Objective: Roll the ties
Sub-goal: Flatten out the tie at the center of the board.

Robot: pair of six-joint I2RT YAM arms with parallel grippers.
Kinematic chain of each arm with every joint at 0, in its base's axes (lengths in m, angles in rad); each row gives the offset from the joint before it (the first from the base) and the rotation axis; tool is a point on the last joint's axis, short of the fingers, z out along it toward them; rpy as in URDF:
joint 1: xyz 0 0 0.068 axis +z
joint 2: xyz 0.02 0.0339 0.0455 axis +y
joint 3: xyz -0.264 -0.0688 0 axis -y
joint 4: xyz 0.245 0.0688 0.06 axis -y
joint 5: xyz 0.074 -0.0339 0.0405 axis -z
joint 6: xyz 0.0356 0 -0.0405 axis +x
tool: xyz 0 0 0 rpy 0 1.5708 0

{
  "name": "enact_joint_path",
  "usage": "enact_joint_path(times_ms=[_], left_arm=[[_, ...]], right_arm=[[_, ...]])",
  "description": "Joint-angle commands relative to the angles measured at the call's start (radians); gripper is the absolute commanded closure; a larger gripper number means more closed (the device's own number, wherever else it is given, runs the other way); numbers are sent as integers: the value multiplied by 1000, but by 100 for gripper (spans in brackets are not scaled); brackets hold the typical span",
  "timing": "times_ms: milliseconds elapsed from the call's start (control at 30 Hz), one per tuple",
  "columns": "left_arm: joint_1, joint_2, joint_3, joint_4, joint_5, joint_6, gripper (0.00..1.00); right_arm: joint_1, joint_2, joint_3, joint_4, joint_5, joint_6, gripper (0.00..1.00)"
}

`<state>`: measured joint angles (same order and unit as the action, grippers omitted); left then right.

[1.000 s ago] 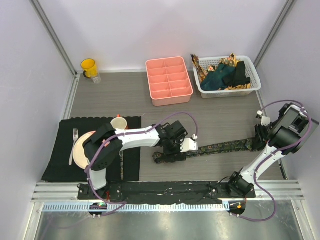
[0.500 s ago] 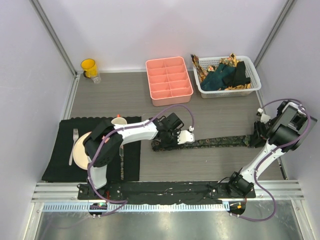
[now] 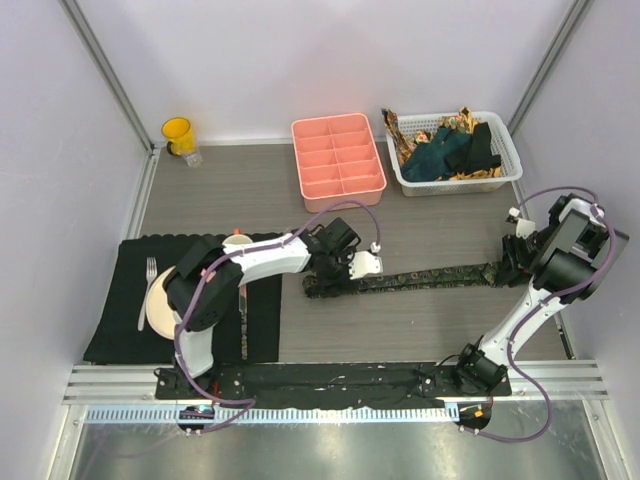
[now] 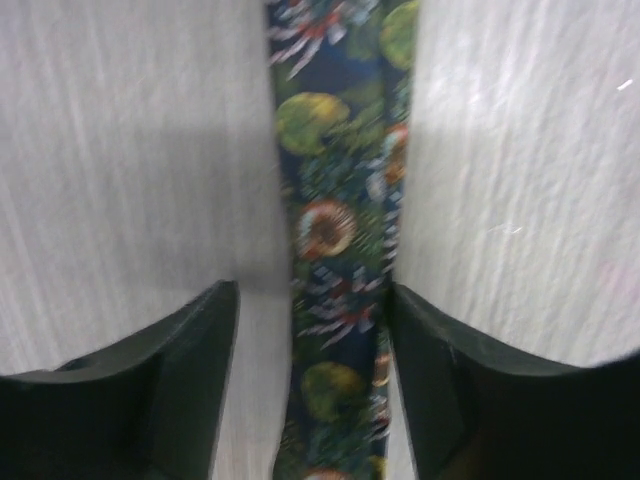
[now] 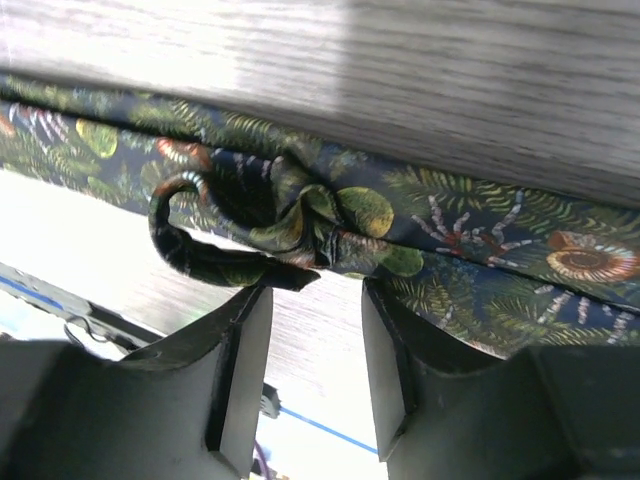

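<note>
my l pincer is open astride the dark tie mid-tabletop; r pincer at its bunched end, can't tell if gripping. nothing rolled yet, other ties wait in basket.

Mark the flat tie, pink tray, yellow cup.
flat tie (image 3: 440, 277), top view, middle of its length.
pink tray (image 3: 337, 160), top view, middle divider.
yellow cup (image 3: 178, 133), top view, side wall.

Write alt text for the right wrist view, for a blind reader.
A dark necktie with a leaf pattern lies across the grey table, bunched into a small curl. The right gripper holds its black fingers apart just below it.
</note>
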<state>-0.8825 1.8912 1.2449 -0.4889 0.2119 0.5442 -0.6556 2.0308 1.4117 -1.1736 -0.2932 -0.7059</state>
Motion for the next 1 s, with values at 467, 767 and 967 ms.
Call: enact_joint_path(times_ms=[467,767,967], left_arm=[[82,-665,-228,331,-57,-262,0],[129,-554,-173,36,155,-103,0],[131,-382,-187,76,214,-12,0]], right_arm=[[5,-412,326,-72,-492,115,0],[394,-202,270,-200,-646,150,1],[649,-363,-57,187,-316,82,0]])
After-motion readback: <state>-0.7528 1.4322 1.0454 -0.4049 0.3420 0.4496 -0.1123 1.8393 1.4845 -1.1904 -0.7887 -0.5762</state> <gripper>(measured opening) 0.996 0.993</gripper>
